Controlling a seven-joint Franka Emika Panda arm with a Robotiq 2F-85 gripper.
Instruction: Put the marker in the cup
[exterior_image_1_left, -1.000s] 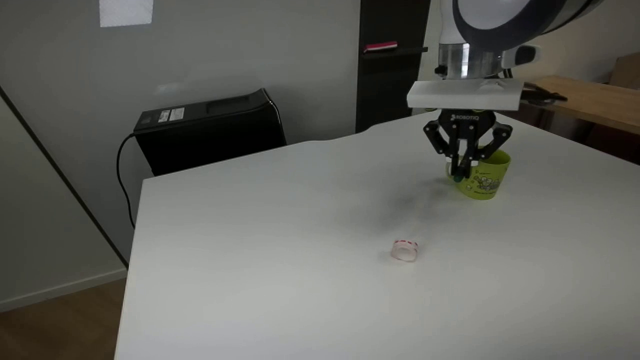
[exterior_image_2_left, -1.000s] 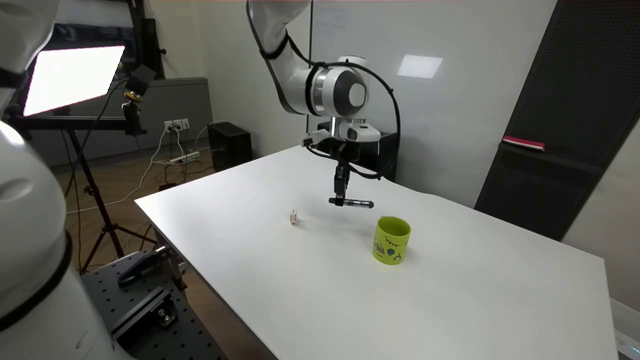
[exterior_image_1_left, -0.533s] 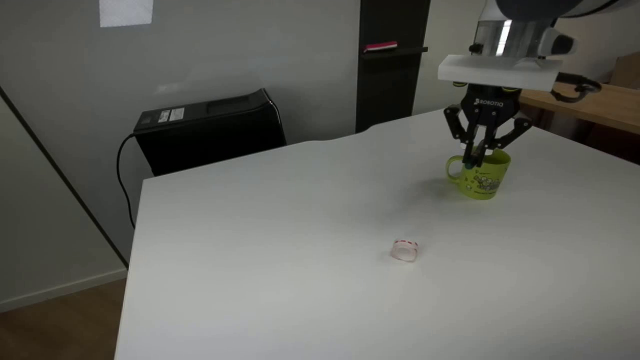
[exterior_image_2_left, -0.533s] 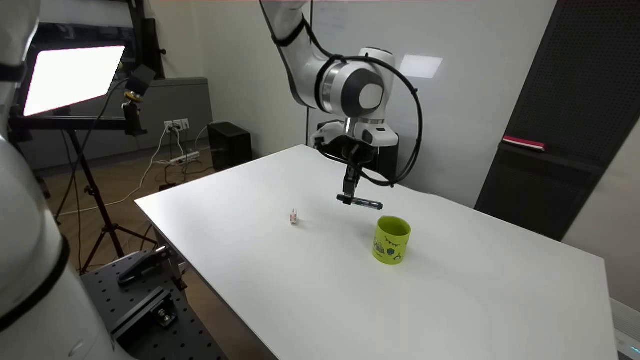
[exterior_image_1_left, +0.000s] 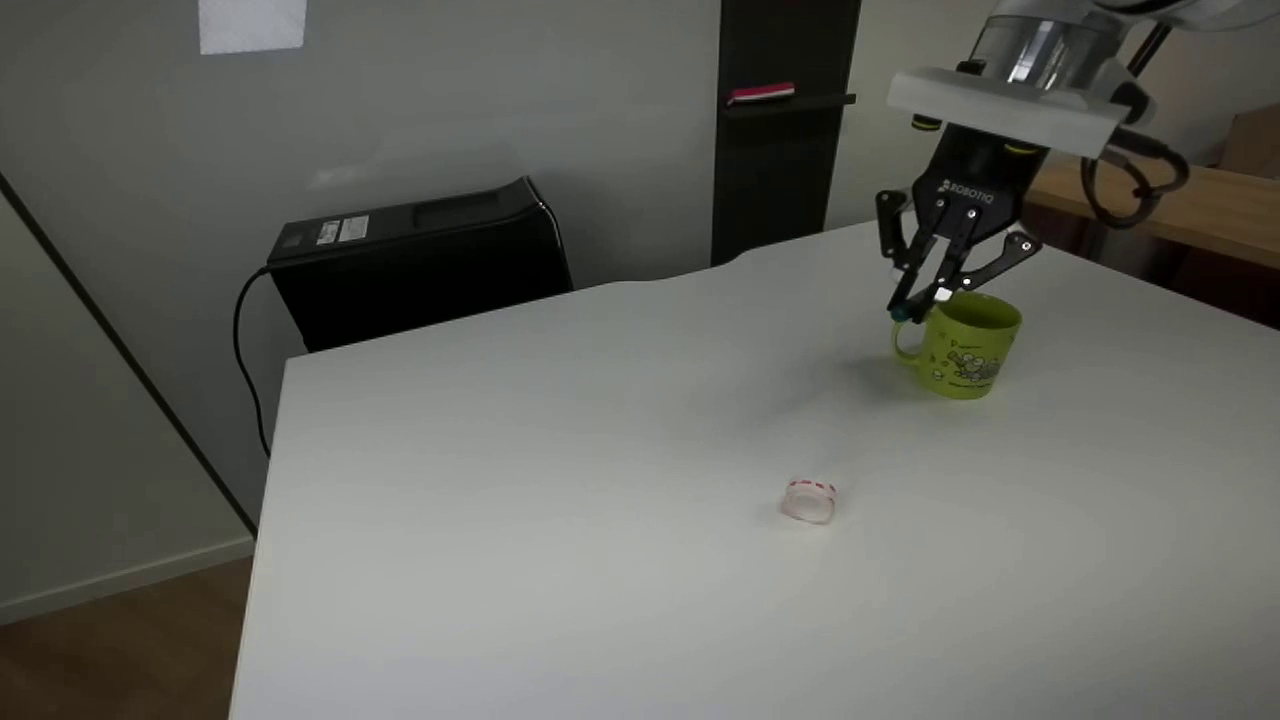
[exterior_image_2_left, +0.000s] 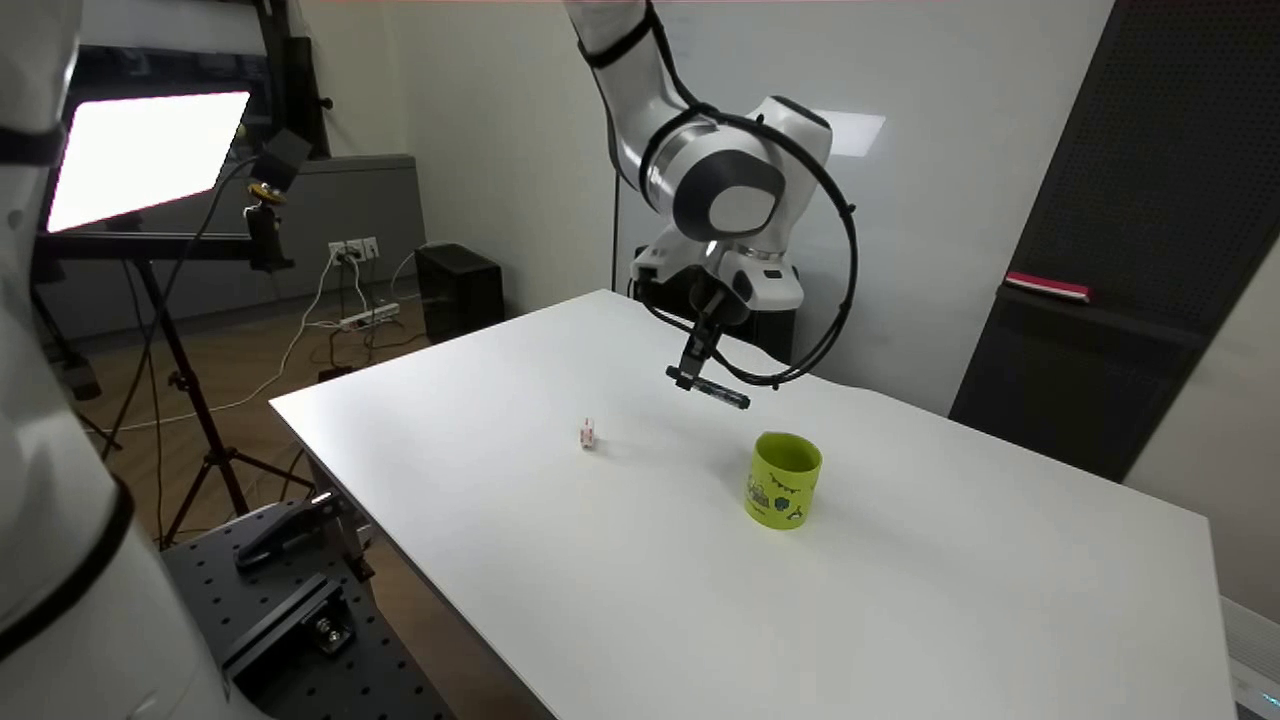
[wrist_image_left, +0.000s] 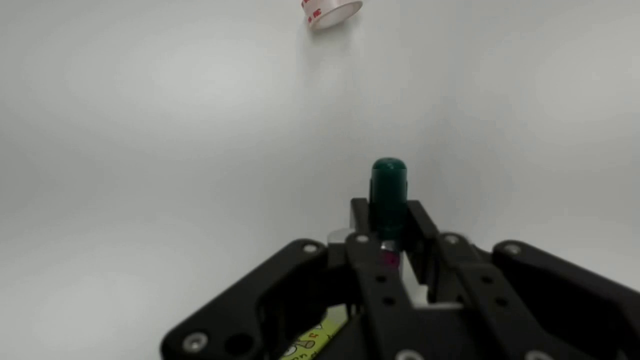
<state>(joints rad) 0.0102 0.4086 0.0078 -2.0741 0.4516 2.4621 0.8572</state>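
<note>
The lime-green cup (exterior_image_1_left: 965, 350) stands upright on the table, also in an exterior view (exterior_image_2_left: 782, 490). Part of its printed side shows behind my fingers in the wrist view (wrist_image_left: 314, 336). My gripper (exterior_image_2_left: 682, 380) is shut on the marker (exterior_image_2_left: 724, 394) near one end. The marker is dark, with its long part slanting down towards the cup side, above the table and apart from the cup. In the wrist view, the marker's dark green end (wrist_image_left: 389, 192) sticks out between my fingertips (wrist_image_left: 388, 220). My gripper (exterior_image_1_left: 908, 308) is tilted and overlaps the cup's handle side there.
A small whitish tape ring with red print (exterior_image_1_left: 808, 505) lies on the white table (exterior_image_1_left: 560, 520), also in an exterior view (exterior_image_2_left: 587, 434) and the wrist view (wrist_image_left: 332, 11). A black box (exterior_image_1_left: 420, 265) stands behind the table edge.
My gripper has risen and tilted, with the marker in it. The marker has gone from nearly level to slanting, its long end lower. The cup and the tape ring have not moved.
</note>
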